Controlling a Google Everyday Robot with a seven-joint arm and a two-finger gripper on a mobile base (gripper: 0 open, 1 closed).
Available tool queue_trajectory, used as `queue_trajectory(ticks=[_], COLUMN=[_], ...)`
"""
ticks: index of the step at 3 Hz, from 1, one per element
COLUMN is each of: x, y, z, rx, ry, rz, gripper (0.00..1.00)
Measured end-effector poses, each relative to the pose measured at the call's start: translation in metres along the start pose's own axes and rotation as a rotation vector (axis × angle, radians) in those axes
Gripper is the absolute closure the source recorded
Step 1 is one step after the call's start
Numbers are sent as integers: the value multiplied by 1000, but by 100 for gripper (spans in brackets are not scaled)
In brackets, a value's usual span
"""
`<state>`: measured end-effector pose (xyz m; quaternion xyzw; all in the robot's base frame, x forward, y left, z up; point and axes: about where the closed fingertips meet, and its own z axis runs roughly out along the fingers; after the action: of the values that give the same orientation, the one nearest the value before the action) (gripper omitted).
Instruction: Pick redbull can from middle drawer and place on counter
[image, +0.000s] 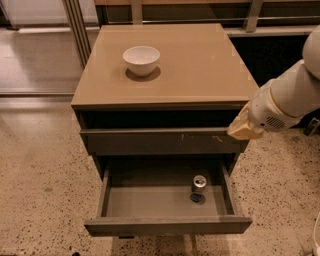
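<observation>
The redbull can (199, 187) stands upright on the floor of the open middle drawer (150, 202), near its right side. The counter (200, 65) is the glossy tan cabinet top above it. My arm reaches in from the right, and my gripper (243, 129) hangs at the cabinet's right edge, level with the closed scratched drawer front (160, 141). It is above and to the right of the can and apart from it.
A white bowl (141, 59) sits on the counter at the back left. Speckled floor lies around the cabinet. A metal frame (75, 25) stands at the back left, and dark shelving runs behind the cabinet.
</observation>
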<state>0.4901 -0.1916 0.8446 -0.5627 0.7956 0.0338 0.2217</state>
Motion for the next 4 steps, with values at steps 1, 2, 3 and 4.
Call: queue_trajectory(ticks=[1,2,3,4], x=[-6,-6,12,62], y=[-11,-11,-13,-7], z=[2,2,23,80], rx=[42,42,50,29], ry=[-22,-22,15,26], rz=[0,0,-3,44], gripper=[100,100,100,100])
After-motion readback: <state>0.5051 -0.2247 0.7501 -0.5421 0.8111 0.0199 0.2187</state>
